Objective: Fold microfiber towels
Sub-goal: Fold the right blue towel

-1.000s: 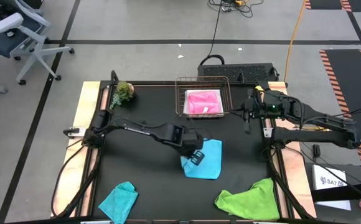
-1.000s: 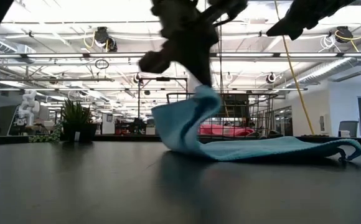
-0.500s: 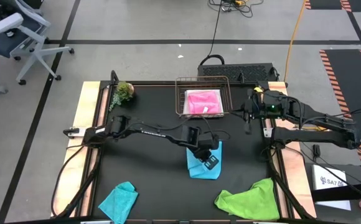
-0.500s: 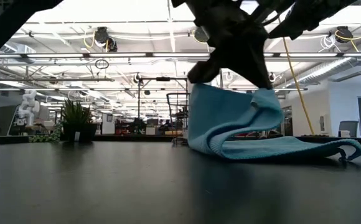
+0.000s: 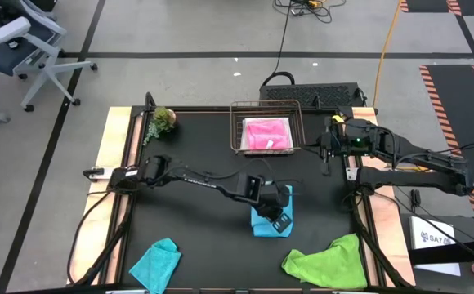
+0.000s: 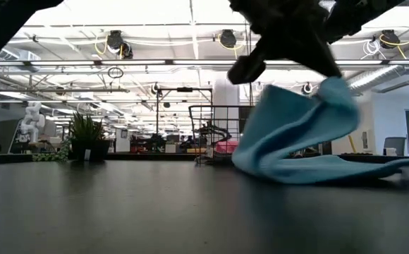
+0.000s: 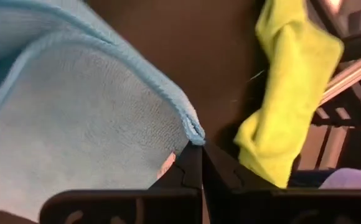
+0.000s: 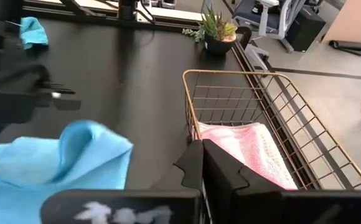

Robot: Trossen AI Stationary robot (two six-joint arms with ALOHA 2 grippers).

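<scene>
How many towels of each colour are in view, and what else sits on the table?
Sky blue towel: 1, pinched at its edge by the shut left gripper
Pink towel: 1, in the wire basket
Teal towel: 1
Lime towel: 1
White towel: 0 visible
Plant: 1
Basket: 1
Total: 4 towels, 6 things

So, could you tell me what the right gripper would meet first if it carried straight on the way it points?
Probably the wire basket holding the pink towel: it lies just ahead of the shut right gripper. Depth is unclear, so it might pass above the rim.
</scene>
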